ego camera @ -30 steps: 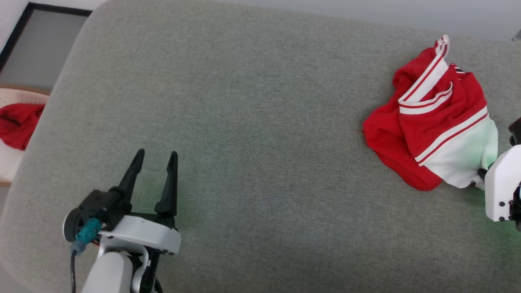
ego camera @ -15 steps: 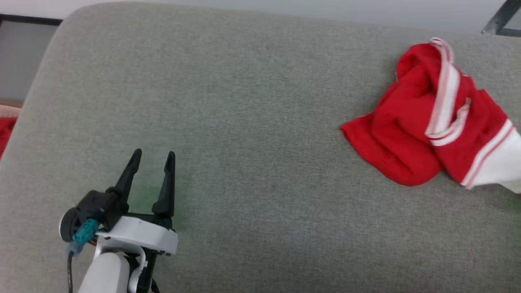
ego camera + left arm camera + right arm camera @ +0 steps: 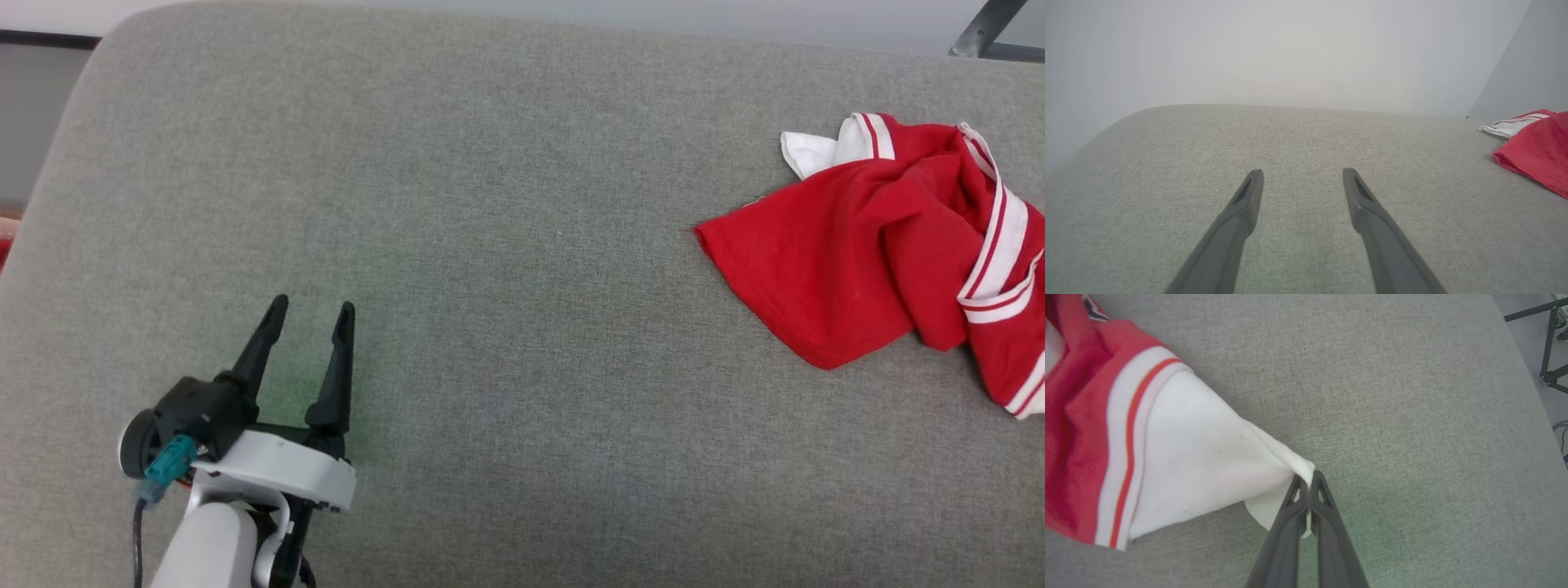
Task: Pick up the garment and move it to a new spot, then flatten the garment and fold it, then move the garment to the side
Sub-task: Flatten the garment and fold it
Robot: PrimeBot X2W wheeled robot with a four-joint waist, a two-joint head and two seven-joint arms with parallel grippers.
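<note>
Right gripper (image 3: 1308, 478): pinched tight on a thin white corner of the garment (image 3: 1180, 453). Rest of the shirt spread out to the left of the pinch in the right wrist view, with the white part nearest, then the stripes, then the red. Most of it lying on the grey cushion (image 3: 1392, 396), the pinched corner held up off it.

Probably the moving step. To do it well: hold the pinch firm, lift slow, pull gently with no jerks, or risk losing that small bit of cloth. Best to head for the bare middle of the cushion, with room to lay the shirt flat.

Left gripper (image 3: 313, 306): wide apart, holding nothing, low over the cushion. Garment well off to its right and a bit further ahead, not touching.
</note>
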